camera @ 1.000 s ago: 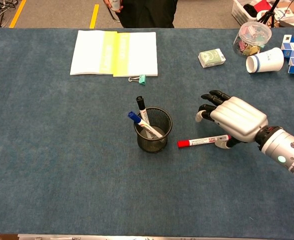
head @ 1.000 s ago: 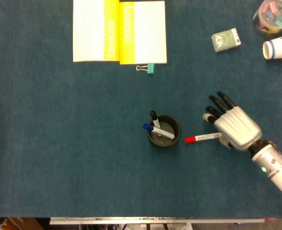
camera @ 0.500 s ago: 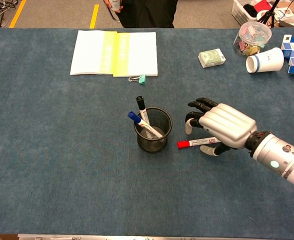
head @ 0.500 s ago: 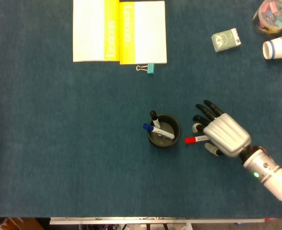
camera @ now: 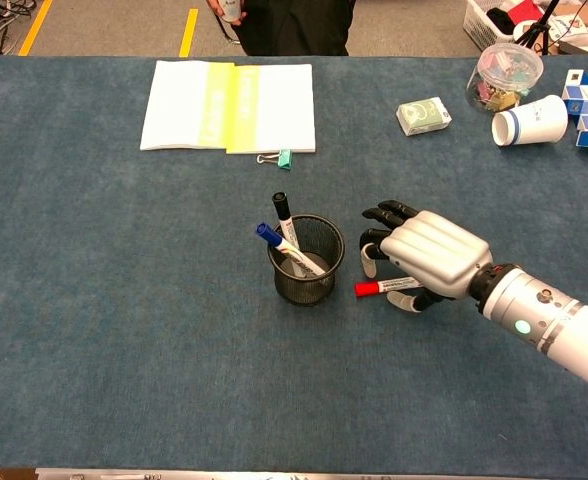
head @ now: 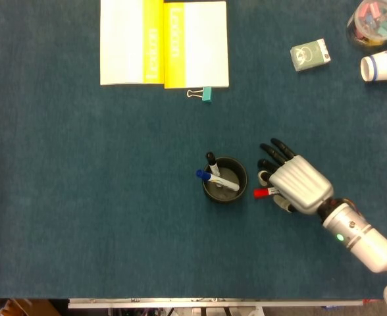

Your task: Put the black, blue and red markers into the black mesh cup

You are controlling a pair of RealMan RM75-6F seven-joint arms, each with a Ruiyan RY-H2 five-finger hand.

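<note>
The bench [camera: 94, 330] carries a blue, felt-like cover with a short matte nap, and every place below is given from the cup. Two of three markers are judged stowed; one is left. The right hand [head: 297, 184], pale ribbed shell on the back and dark fingers [head: 272, 150], lies low just right of the cup, palm down over the rear part of the red marker; its fingers are spread and bent toward the bench, and whether they have closed on the barrel cannot be told, since the hand hides the contact. The left hand appears in neither view. The cup [camera: 307, 262] is a black wire-mesh cylinder, open-topped, standing upright. In it lean the blue marker [camera: 286, 247], tilted with its cap out over the left rim, and the black marker [camera: 283, 216], steeper, cap up at the far rim; both have white barrels. The red marker [camera: 386, 287], a slim white barrel with a red cap, lies flat on the bench just right of the cup, cap end toward it but apart. Remaining work, by judgement: secure, lift and drop this marker in.
</note>
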